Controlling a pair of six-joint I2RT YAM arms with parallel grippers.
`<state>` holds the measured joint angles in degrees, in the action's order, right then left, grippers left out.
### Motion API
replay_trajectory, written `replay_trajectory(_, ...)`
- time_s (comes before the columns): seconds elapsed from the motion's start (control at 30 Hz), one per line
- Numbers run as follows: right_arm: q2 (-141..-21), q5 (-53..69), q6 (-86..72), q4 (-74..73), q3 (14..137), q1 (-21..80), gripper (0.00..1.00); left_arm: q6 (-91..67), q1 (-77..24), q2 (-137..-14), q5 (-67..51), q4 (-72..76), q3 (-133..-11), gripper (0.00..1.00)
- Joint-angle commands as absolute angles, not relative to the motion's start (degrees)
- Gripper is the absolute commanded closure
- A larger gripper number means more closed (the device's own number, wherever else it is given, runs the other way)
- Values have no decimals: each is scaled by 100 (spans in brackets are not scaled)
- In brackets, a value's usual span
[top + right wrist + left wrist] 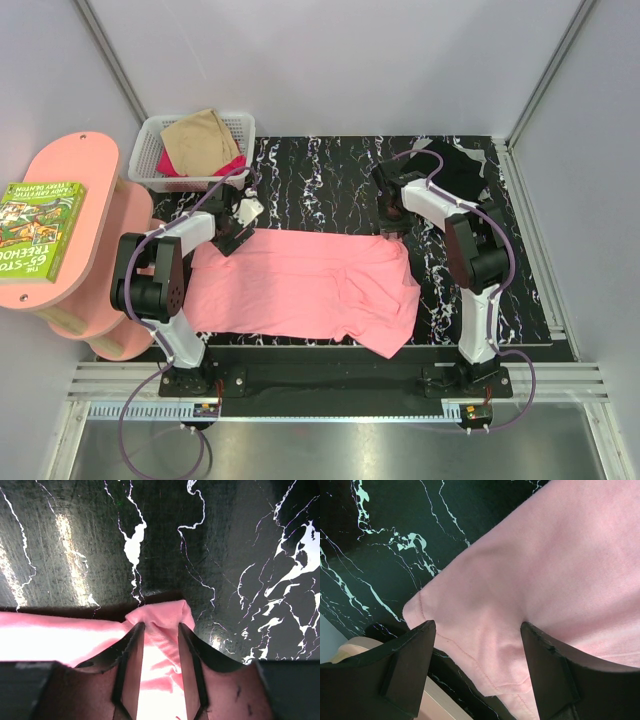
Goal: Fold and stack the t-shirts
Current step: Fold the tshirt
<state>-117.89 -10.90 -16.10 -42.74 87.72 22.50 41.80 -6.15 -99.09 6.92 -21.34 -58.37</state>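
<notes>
A salmon pink t-shirt [300, 285] lies spread across the black marble table [320, 180]. My left gripper [232, 240] hovers open over the shirt's far left corner [545, 570]; the hemmed corner lies between the wide-apart fingers [476, 627] without touching them. My right gripper [390, 228] is at the far right corner. Its fingers [161, 626] stand a little apart, and a bunched fold of pink cloth [165, 612] lies in the gap and at the tips. A black t-shirt [455, 165] lies crumpled at the far right. Tan [200, 140] and magenta [232, 165] shirts sit in the basket.
The white mesh basket [150, 150] stands at the far left corner of the table. A pink side stand [90, 170] with a green book [40, 228] is left of the table, close to the left arm. Grey walls enclose the back and sides.
</notes>
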Motion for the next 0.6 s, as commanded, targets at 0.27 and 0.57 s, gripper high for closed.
replay_trajectory(0.27,-11830,-1353,-1635,-4236,8702,2268,100,4298,-563,-9861,729,-2233,-5669,26)
replay_trajectory(0.57,-11426,-1969,-1670,-4333,8376,1654,100,4386,-492,-9914,765,-2180,-5634,26)
